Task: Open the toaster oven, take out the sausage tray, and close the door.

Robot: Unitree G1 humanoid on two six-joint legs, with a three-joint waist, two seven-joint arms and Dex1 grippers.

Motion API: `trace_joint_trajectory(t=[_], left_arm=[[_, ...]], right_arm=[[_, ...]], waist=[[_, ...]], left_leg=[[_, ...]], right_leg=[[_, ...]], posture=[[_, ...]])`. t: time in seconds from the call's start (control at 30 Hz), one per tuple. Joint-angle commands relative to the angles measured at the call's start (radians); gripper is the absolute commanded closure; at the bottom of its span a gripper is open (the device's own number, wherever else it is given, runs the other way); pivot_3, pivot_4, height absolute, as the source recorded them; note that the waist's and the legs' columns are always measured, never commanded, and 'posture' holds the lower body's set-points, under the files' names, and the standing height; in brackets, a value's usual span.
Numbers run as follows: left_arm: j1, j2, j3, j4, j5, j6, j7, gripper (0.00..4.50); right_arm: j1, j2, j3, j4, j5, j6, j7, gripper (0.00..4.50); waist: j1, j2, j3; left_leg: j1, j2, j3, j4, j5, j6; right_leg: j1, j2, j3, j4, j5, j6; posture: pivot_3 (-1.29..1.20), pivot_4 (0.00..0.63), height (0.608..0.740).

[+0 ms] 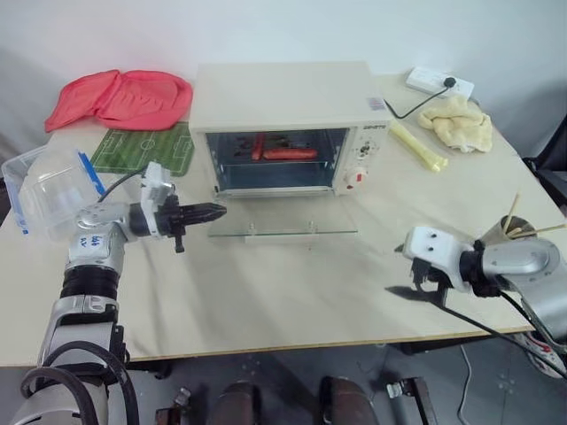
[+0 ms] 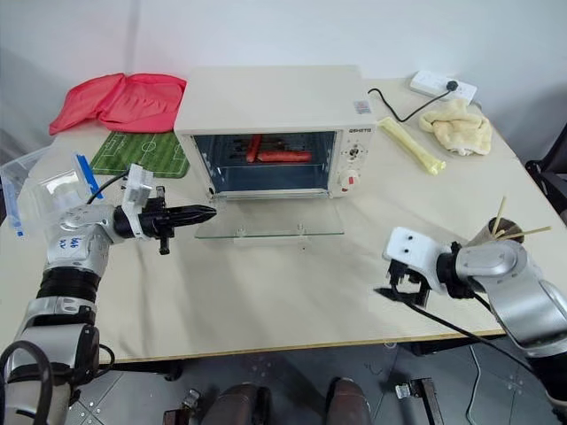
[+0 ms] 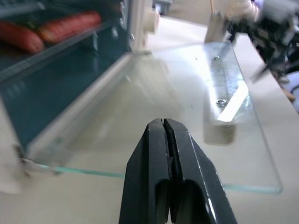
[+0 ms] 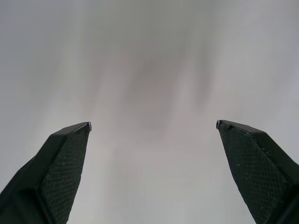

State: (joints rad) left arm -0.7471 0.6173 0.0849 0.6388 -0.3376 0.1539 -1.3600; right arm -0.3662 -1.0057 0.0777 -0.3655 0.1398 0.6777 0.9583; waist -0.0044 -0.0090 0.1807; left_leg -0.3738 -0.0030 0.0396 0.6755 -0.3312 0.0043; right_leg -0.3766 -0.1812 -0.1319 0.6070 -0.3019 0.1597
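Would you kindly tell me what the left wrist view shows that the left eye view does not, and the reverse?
Left wrist view: the screws fixing the handle under the glass, seen close past the shut left hand. Left eye view: the red cloth, green mat, power strip and towel. Both: the right hand, plus the toaster oven with its door lying open flat and the sausage tray inside.
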Motion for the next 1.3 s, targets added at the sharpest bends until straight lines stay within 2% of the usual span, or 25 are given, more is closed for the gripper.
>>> trace_joint_trajectory(t=[0.03, 0.17, 0.47, 0.7, 0.83, 0.93, 1.13, 1.3], left_arm=[[0.031, 0.011, -0.016, -0.067, 0.011, 0.030, 0.016, 4.47], [0.081, 0.007, -0.038, -0.113, 0.027, 0.040, 0.037, 4.47], [0.149, 0.020, -0.063, -0.168, 0.053, 0.029, 0.065, 4.47], [0.162, -0.103, 0.118, -0.222, -0.093, -0.089, 0.199, 4.47], [0.206, -0.134, 0.187, -0.315, -0.199, -0.003, 0.239, 4.47], [0.262, -0.141, 0.213, -0.402, -0.257, 0.052, 0.262, 3.90], [0.376, -0.169, 0.275, -0.556, -0.346, 0.068, 0.321, 2.04], [0.417, -0.205, 0.318, -0.584, -0.304, -0.007, 0.458, 0.64]], right_arm=[[-0.072, 0.045, -0.002, -0.040, -0.024, 0.005, -0.069, 0.00], [-0.179, 0.143, 0.060, -0.060, -0.058, -0.005, -0.136, 0.00], [-0.289, 0.275, 0.179, -0.049, -0.142, -0.067, -0.202, 0.00], [-0.416, 0.440, 0.352, 0.111, -0.316, -0.248, -0.282, 0.00], [-0.519, 0.521, 0.439, 0.305, -0.454, -0.356, -0.344, 0.00], [-0.573, 0.568, 0.462, 0.432, -0.524, -0.401, -0.392, 0.00], [-0.675, 0.681, 0.460, 0.671, -0.614, -0.467, -0.505, 0.00], [-0.696, 0.723, 0.459, 0.777, -0.638, -0.530, -0.529, 0.00]], waist=[[0.003, 0.000, 0.000], [0.003, 0.000, 0.000], [0.004, 0.000, 0.000], [0.001, 0.000, 0.000], [-0.011, 0.000, 0.000], [-0.024, 0.000, 0.000], [-0.038, 0.000, 0.000], [-0.043, 0.000, 0.000]], left_leg=[[0.000, 0.000, 0.000, 0.000, 0.000, 0.000], [-0.001, 0.000, -0.001, 0.001, 0.000, 0.000], [-0.002, 0.000, -0.003, 0.004, 0.000, 0.001], [-0.002, 0.000, -0.003, 0.005, 0.000, 0.000], [-0.002, 0.000, -0.004, 0.005, 0.000, 0.000], [-0.002, 0.000, -0.004, 0.004, 0.000, 0.000], [-0.002, 0.001, -0.005, 0.003, -0.001, 0.000], [-0.002, 0.001, -0.006, 0.003, -0.001, -0.001]], right_leg=[[0.000, 0.000, 0.000, 0.000, 0.000, 0.000], [0.000, 0.000, 0.000, 0.001, 0.000, 0.000], [0.000, 0.000, -0.001, 0.002, 0.000, 0.000], [0.000, 0.000, -0.001, 0.004, 0.000, 0.000], [-0.001, 0.000, -0.001, 0.004, 0.000, 0.000], [-0.001, 0.000, -0.002, 0.005, 0.000, 0.000], [-0.001, 0.000, -0.002, 0.005, 0.000, 0.000], [-0.001, 0.000, -0.002, 0.005, 0.000, 0.000]], posture=[[0.00, 0.150, 0.740], [0.00, 0.150, 0.740], [0.00, 0.150, 0.740], [0.00, 0.150, 0.740], [0.00, 0.150, 0.740], [0.00, 0.150, 0.740], [0.00, 0.150, 0.740], [0.00, 0.150, 0.740]])
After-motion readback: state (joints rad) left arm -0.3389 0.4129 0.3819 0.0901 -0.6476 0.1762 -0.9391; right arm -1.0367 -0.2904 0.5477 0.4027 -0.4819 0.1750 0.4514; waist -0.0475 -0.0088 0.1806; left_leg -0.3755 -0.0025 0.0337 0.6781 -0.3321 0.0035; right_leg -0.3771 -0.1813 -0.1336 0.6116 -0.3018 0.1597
